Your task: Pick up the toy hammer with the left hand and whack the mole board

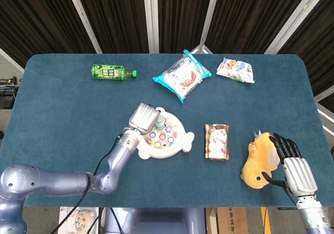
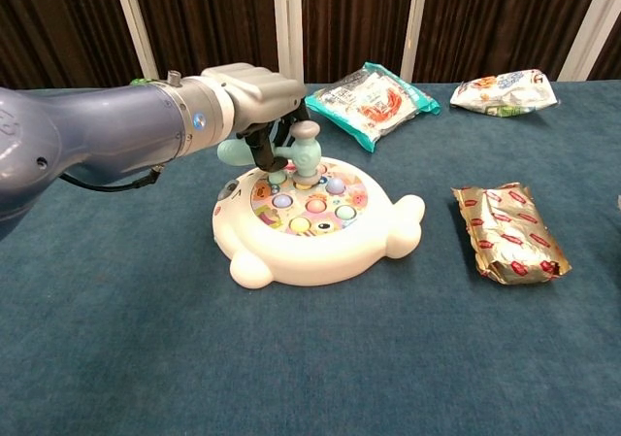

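The whacking step is under way: the left hand (image 2: pixel 247 101) grips the toy hammer (image 2: pixel 291 150) by its handle, fingers wrapped around it, and the hammer's head sits down on a peg near the middle of the mole board's far edge, touching it as far as the chest view shows. The board lies on the desk (image 1: pixel 62 114) just in front of that hand, with the hammer projecting from the hand toward the board's middle. The next move probably calls for a lift clear of the pegs, then a short downward stroke on another mole. The right hand (image 1: pixel 292 166), well apart, rests its fingers against a yellow plush toy (image 1: pixel 259 161).
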{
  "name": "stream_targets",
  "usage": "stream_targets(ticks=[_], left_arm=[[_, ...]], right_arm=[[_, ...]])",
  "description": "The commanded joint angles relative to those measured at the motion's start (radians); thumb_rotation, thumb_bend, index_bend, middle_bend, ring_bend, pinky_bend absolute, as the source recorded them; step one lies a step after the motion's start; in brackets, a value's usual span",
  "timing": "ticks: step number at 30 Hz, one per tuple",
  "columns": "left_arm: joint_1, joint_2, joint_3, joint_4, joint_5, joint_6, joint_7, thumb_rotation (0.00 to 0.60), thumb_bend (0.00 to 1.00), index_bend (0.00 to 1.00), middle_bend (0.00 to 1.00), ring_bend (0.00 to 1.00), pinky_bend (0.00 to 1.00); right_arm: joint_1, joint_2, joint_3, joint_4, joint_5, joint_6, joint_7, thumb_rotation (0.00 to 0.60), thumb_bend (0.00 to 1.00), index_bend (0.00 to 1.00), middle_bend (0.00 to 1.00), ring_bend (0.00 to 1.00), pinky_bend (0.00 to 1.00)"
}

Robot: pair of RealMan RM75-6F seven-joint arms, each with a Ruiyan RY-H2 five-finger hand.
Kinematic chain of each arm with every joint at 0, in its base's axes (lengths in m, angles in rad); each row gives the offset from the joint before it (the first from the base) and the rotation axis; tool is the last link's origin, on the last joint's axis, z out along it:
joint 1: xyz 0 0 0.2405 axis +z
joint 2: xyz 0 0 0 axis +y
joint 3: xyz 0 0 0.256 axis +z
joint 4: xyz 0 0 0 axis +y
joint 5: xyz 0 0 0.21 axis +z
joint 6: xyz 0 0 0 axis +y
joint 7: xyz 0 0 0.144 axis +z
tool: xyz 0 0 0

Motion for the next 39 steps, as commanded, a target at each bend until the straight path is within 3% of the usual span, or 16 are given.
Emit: stream_targets(ticks=[1, 10, 15, 24, 32, 39], left_arm=[[0.001, 0.002, -0.008, -0.005, 0.020, 0.009, -0.019, 0.600, 0.68, 0.65, 0.54, 0.44, 0.55], [0.028, 0.072, -0.032, -0.081, 0.060, 0.048, -0.075, 0.600, 0.68, 0.65, 0.54, 0.44, 0.55], [0.082, 0.155, -0.014, -0.151, 0.102, 0.080, -0.123, 0.600, 0.68, 0.65, 0.54, 0.44, 0.55], [0.226, 0.269, 0.080, -0.192, 0.206, 0.101, -0.272, 0.600, 0.68, 0.64, 0.53, 0.44, 0.55], [0.359, 0.277, 0.186, -0.117, 0.367, 0.103, -0.456, 0.600, 0.68, 0.63, 0.53, 0.44, 0.55], [0.420, 0.243, 0.250, -0.011, 0.470, 0.081, -0.517, 0.600, 0.68, 0.63, 0.53, 0.44, 0.55]], right_arm=[[-0.001, 0.000, -0.001, 0.001, 0.000, 0.000, 0.000, 0.600, 0.22, 0.00, 0.00, 0.00, 0.00], [-0.006, 0.001, 0.000, 0.007, 0.002, 0.007, -0.002, 0.600, 0.22, 0.00, 0.00, 0.00, 0.00], [-0.009, 0.002, -0.001, 0.012, 0.003, 0.011, -0.003, 0.600, 0.22, 0.00, 0.00, 0.00, 0.00], [-0.009, -0.010, -0.002, 0.015, 0.001, 0.009, -0.032, 0.600, 0.22, 0.00, 0.00, 0.00, 0.00], [-0.006, -0.016, 0.000, 0.016, 0.009, 0.000, -0.042, 0.600, 0.22, 0.00, 0.00, 0.00, 0.00], [-0.001, -0.020, 0.000, 0.015, 0.009, -0.008, -0.047, 0.600, 0.22, 0.00, 0.00, 0.00, 0.00]])
